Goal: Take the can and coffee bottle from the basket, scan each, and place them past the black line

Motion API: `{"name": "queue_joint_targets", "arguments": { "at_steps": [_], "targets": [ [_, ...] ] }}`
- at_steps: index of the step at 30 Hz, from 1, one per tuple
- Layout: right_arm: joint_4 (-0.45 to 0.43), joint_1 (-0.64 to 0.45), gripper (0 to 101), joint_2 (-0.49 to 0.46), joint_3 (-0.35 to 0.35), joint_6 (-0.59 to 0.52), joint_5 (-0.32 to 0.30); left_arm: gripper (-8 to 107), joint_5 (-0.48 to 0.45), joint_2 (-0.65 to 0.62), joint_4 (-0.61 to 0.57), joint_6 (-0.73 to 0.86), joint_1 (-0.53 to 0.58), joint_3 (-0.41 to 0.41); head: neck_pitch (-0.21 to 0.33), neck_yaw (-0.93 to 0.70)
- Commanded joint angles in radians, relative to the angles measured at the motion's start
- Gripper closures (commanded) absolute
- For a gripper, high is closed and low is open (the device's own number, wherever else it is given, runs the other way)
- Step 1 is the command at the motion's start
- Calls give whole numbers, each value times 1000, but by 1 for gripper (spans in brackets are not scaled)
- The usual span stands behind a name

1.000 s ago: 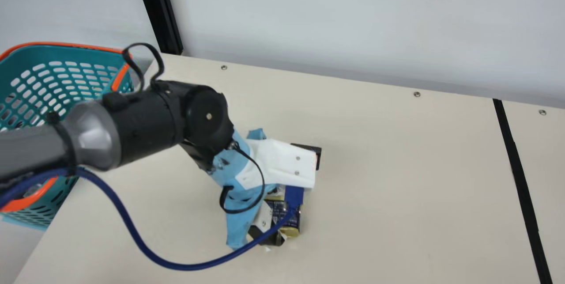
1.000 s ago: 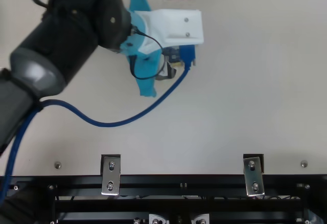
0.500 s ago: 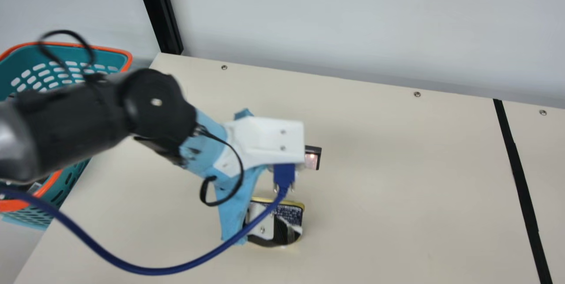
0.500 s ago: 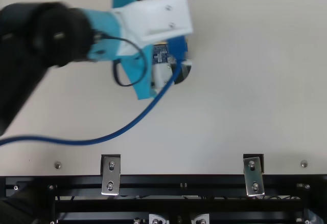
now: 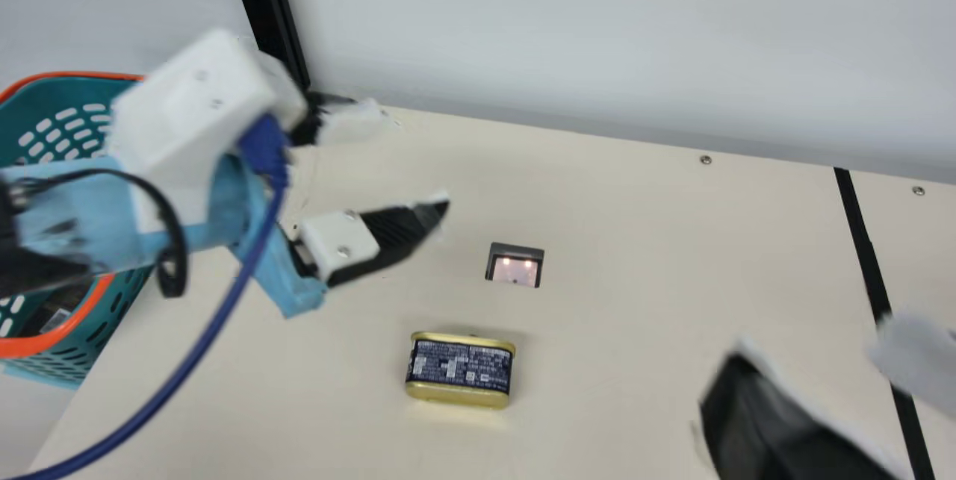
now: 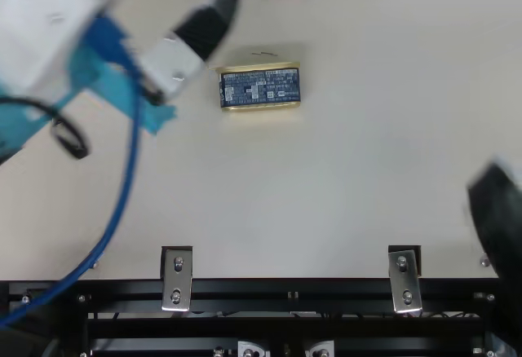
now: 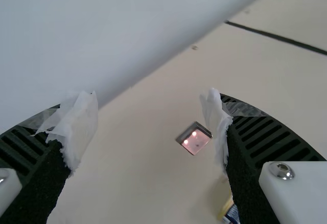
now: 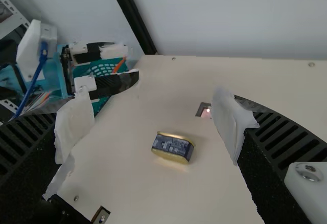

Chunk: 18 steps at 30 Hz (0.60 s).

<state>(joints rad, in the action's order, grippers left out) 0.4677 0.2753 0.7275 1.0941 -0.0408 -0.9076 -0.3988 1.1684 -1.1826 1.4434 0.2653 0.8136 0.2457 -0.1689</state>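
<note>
My left gripper [image 5: 411, 157] is open with nothing between its fingers, over the table's left part near the basket [image 5: 56, 344]. Its spread fingers appear again in the left wrist view, with the gripper [image 7: 148, 106] pointing past the scanner. At the lower right of the main view my right gripper [image 5: 806, 349] stands open; its wrist view shows the gripper [image 8: 152, 104] with empty fingers. The gold can with a dark blue label [image 5: 461, 369] lies on the table, touched by neither gripper; the top view has the can [image 6: 261, 86] right of a left finger.
The scanner [image 5: 515, 267] with two lit spots is set in the table behind the can. A black line [image 5: 866, 260] crosses the table at the right. Dark items lie in the teal basket at the left. A blue cable [image 5: 202, 360] hangs off the left arm.
My left gripper has let go of the can, opened and pulled back left and up, leaving the can on the table. My right gripper has come into view at the right.
</note>
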Motion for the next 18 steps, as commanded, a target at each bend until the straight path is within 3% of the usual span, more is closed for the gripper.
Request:
{"name": "queue_joint_targets", "arguments": {
  "at_steps": [1, 5, 10, 11, 14, 18],
  "targets": [
    [9, 32, 0, 150, 35, -53, 44, 9, 78, -104, -146, 45, -17, -51, 2, 1],
    [35, 52, 0, 297, 113, -144, 56, 9, 134, -217, -241, 106, -58, -116, 2, 1],
    [74, 40, 0, 456, 222, -271, 27, 9, 180, -341, -336, 150, -114, -200, 2, 1],
    [57, 43, 0, 354, 173, -213, 34, 9, 169, -282, -292, 149, -100, -169, 2, 1],
    [73, 42, 0, 438, 220, -267, 33, 9, 184, -334, -333, 153, -114, -200, 2, 1],
    [71, 42, 0, 460, 222, -274, 33, 9, 185, -342, -336, 153, -114, -200, 2, 1]
  ]
}}
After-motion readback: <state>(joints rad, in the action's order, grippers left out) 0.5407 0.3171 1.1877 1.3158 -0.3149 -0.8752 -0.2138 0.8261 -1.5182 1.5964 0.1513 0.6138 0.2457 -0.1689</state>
